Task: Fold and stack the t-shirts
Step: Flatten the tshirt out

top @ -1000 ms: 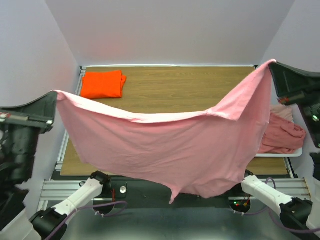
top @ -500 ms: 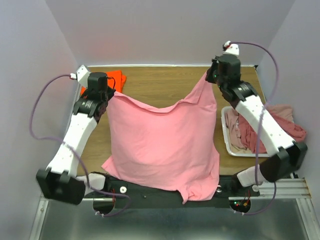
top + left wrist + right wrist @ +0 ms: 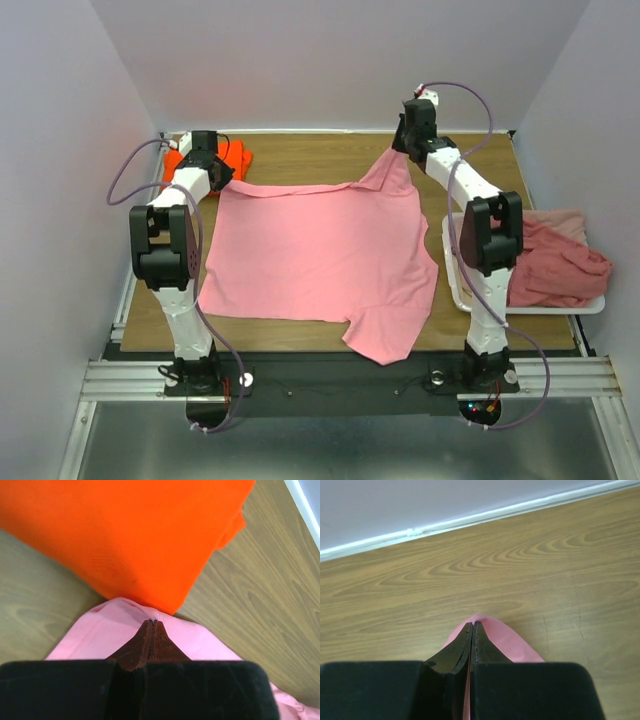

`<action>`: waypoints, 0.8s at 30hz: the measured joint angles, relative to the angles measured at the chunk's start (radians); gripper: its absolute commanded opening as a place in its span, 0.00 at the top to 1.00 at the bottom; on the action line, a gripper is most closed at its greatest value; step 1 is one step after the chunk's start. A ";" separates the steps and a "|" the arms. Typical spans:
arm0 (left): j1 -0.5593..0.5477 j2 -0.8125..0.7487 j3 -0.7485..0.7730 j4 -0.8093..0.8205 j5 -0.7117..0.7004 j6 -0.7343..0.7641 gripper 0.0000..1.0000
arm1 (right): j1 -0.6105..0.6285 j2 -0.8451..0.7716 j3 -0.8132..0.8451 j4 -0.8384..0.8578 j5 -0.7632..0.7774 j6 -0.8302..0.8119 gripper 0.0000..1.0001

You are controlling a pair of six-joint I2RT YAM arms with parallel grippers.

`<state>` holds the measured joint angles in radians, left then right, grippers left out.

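Observation:
A light pink t-shirt [image 3: 320, 250] lies spread over the wooden table, its near sleeve hanging over the front edge. My left gripper [image 3: 222, 176] is shut on its far left corner [image 3: 125, 630], right beside the folded bright orange t-shirt [image 3: 222, 160] [image 3: 125, 530]. My right gripper [image 3: 408, 150] is shut on the far right corner [image 3: 495, 635], well above the table [image 3: 520, 570]. Dusty rose shirts [image 3: 555, 262] lie heaped in the white tray [image 3: 452, 270] at the right.
The table's back edge meets the white wall [image 3: 470, 517] just beyond my right gripper. The metal rail [image 3: 320, 375] with both arm bases runs along the front. The left table rim [image 3: 305, 505] lies close to the orange shirt.
Both arms have swung the pink shirt away from the camera and lowered it. It hung in the air between them; now it lies over the table, corners held up at the back.

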<state>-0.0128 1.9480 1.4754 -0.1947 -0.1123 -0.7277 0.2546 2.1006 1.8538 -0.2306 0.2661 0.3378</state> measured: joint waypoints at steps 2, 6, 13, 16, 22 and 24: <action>0.009 0.027 0.026 0.010 0.012 0.008 1.00 | -0.006 0.075 0.049 0.006 -0.008 -0.003 1.00; 0.019 0.039 0.053 0.026 0.026 0.021 1.00 | -0.008 0.121 0.061 -0.003 -0.011 -0.007 1.00; 0.022 -0.062 -0.013 0.027 0.032 0.030 1.00 | -0.008 -0.072 -0.097 -0.008 -0.035 -0.003 1.00; 0.021 -0.233 -0.095 0.009 0.029 0.032 1.00 | -0.008 -0.269 -0.216 -0.004 -0.062 0.002 1.00; 0.021 -0.784 -0.226 -0.022 -0.001 0.027 1.00 | -0.008 -0.763 -0.425 0.017 -0.135 0.018 1.00; 0.020 -0.955 -0.232 -0.034 -0.022 0.013 1.00 | -0.008 -0.943 -0.473 0.021 -0.170 0.031 1.00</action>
<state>0.0074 0.9932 1.2434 -0.2291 -0.1341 -0.7151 0.2466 1.1580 1.3808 -0.2096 0.0963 0.3683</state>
